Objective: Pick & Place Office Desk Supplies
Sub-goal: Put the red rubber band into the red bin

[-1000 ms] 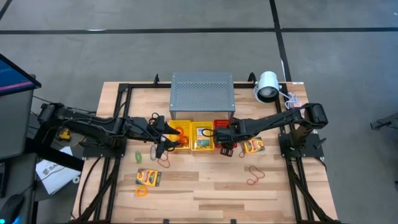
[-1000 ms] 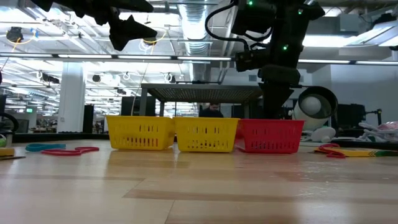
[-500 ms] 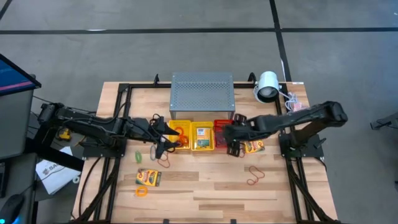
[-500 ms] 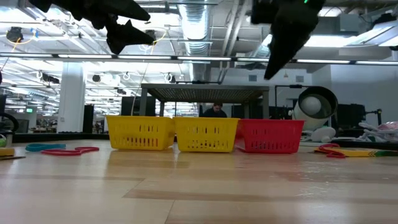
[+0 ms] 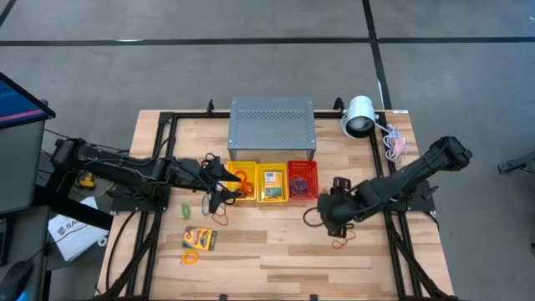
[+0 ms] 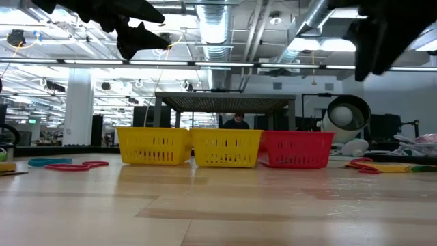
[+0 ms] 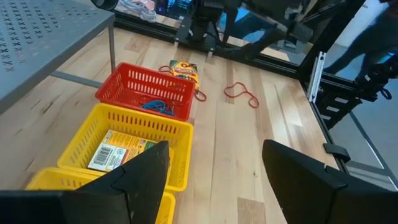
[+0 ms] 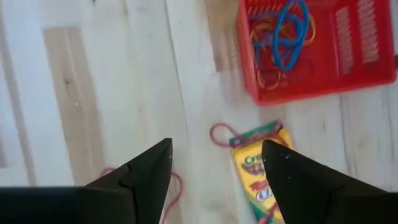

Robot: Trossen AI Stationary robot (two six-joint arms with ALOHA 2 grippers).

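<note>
My left gripper (image 5: pixel 223 193) (image 7: pixel 214 152) hangs open above the left yellow basket (image 5: pixel 243 183), touching nothing. My right gripper (image 5: pixel 328 216) (image 8: pixel 214 149) is open and empty, held above the bare table in front of the red basket (image 5: pixel 303 180). In the right wrist view a yellow-and-green card box (image 8: pixel 256 169) lies flat under it, beside a red band loop (image 8: pixel 217 134). Blue and orange bands (image 8: pixel 281 38) lie in the red basket. Another card box (image 5: pixel 272 186) lies in the middle yellow basket. A third card box (image 5: pixel 199 239), an orange loop (image 5: pixel 191 257) and a green loop (image 5: pixel 186 211) lie front left.
The big grey perforated box (image 5: pixel 272 127) stands behind the three baskets. A white roll-like object (image 5: pixel 359 115) sits at the far right corner. A red band loop (image 5: pixel 341 241) lies near my right gripper. Black frame rails (image 5: pixel 160 150) run along the table's sides.
My right gripper has risen from the red basket and swung toward the table's near edge and slightly right, ending above the bare wood in front of the baskets.
</note>
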